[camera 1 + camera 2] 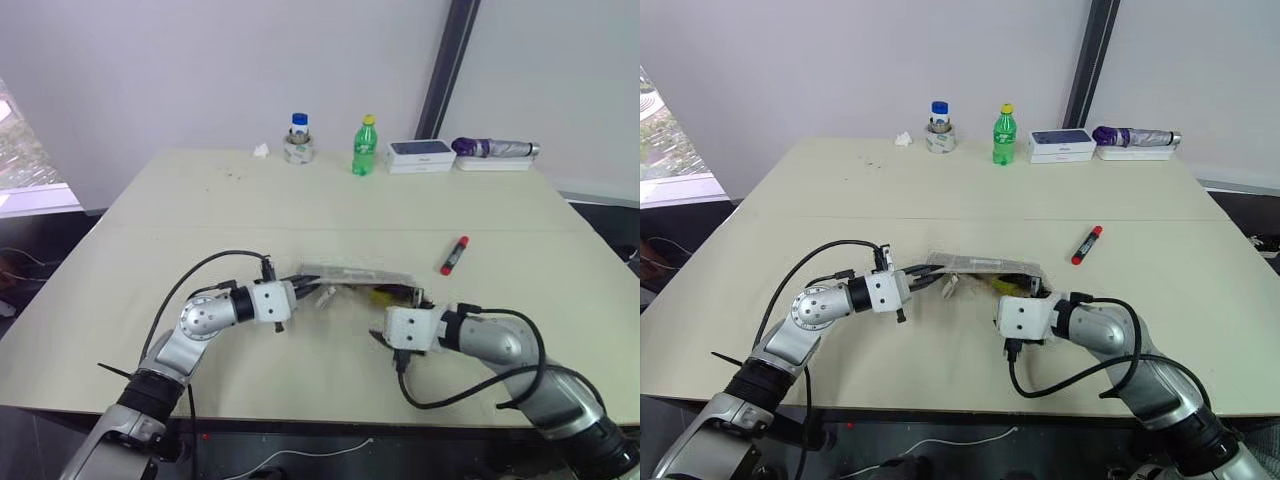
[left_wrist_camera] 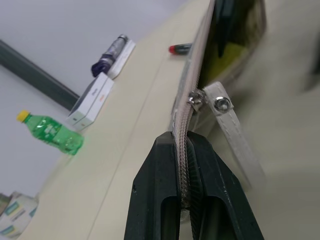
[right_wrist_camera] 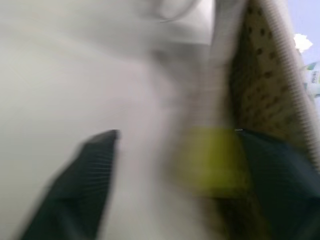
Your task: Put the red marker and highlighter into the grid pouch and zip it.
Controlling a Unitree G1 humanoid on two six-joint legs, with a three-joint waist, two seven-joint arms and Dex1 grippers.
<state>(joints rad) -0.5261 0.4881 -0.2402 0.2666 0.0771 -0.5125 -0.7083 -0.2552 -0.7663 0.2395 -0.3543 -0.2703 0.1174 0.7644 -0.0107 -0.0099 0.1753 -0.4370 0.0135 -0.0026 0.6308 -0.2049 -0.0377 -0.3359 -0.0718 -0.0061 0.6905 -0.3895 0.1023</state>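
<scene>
The grid pouch (image 1: pixel 352 273) is held up above mid-table with its mouth gaping toward the right arm. My left gripper (image 2: pixel 182 141) is shut on the pouch's zipper edge, just behind the slider and its white pull tab (image 2: pixel 235 137). The yellow highlighter (image 3: pixel 212 160) sits in the pouch mouth, partly inside. My right gripper (image 3: pixel 177 132) is open; its fingers stand wide on either side of the highlighter, which lies against one finger (image 3: pixel 272 170). The red marker (image 1: pixel 455 255) lies on the table to the right of the pouch, apart from both grippers.
Along the table's far edge stand a tape roll with a small bottle (image 1: pixel 299 145), a green bottle (image 1: pixel 365 147), white boxes (image 1: pixel 420 155) and a purple folded umbrella (image 1: pixel 495 148). Bare tabletop (image 1: pixel 200 220) surrounds the pouch.
</scene>
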